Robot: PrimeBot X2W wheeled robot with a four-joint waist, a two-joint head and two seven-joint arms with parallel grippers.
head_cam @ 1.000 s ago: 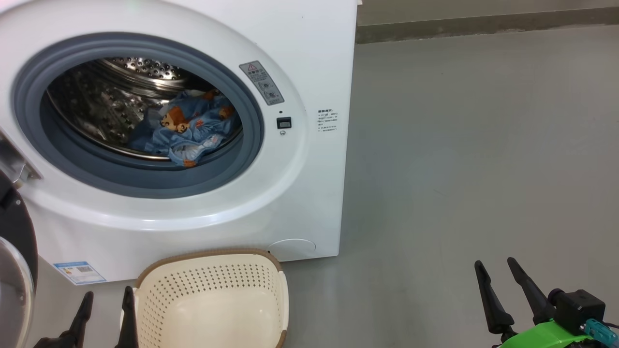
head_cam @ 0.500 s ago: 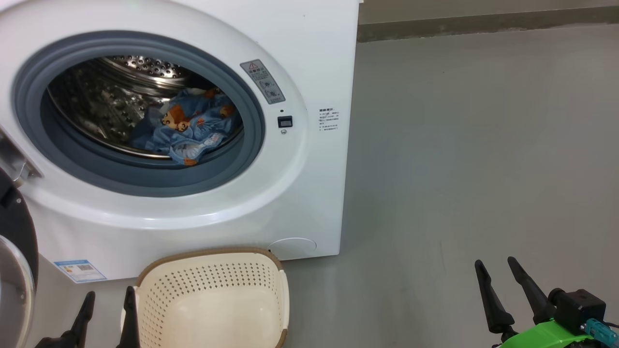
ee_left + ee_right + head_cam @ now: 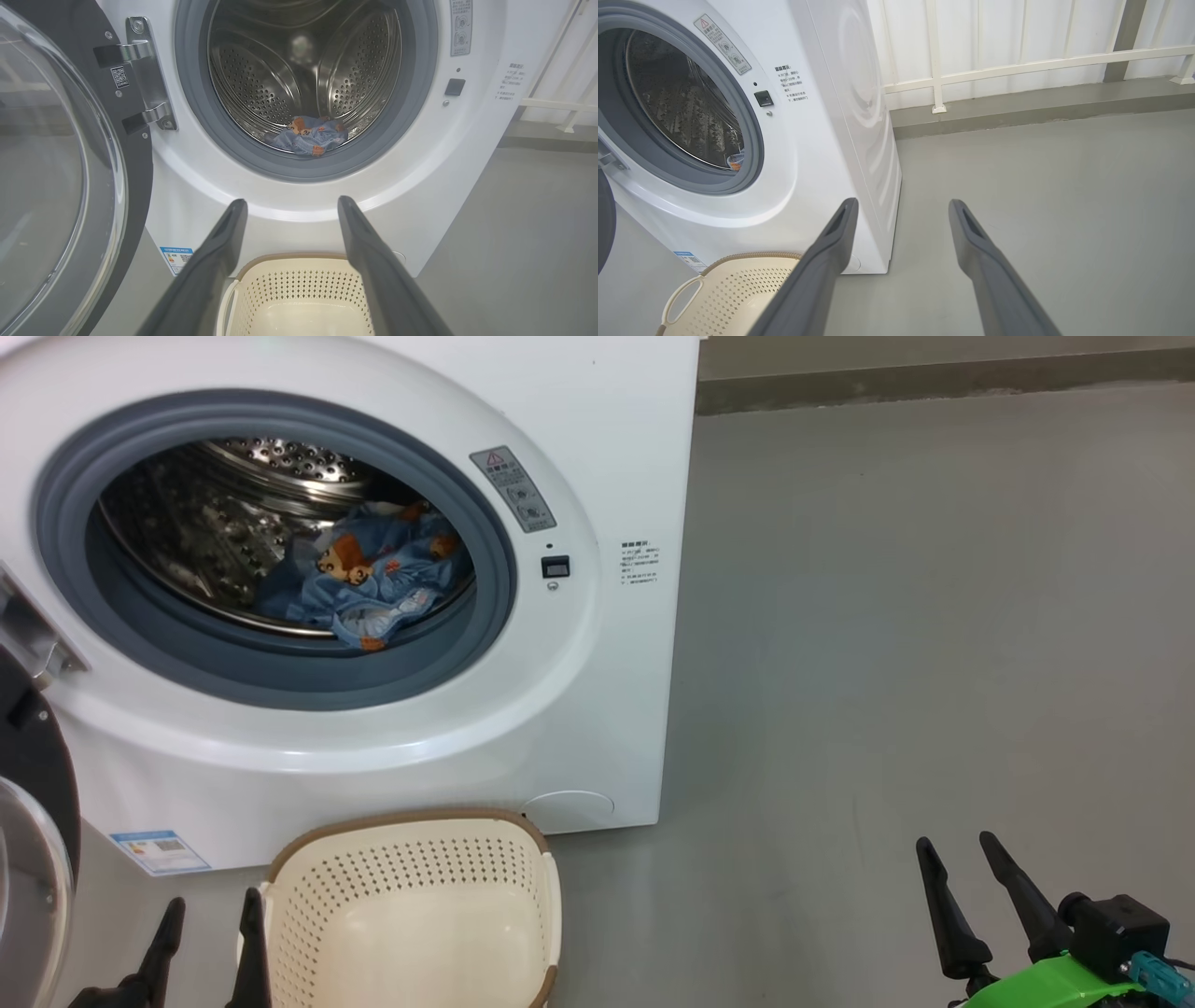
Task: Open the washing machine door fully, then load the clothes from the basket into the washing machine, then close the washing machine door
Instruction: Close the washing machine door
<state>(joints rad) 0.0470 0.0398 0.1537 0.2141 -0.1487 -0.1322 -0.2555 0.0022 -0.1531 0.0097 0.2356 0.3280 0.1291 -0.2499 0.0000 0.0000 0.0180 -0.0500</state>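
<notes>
Left wrist view: clothes inside washing machine, beyond left end effector, spread wide, empty; basket beneath.

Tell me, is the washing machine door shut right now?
No, the washing machine door stands swung open to one side, leaving the drum and the clothes inside it uncovered.

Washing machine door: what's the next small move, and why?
Probably reach the open left gripper toward the washing machine door to begin swinging it shut: the clothes already lie in the drum, the basket looks empty, and the door stands open on that side.
</notes>
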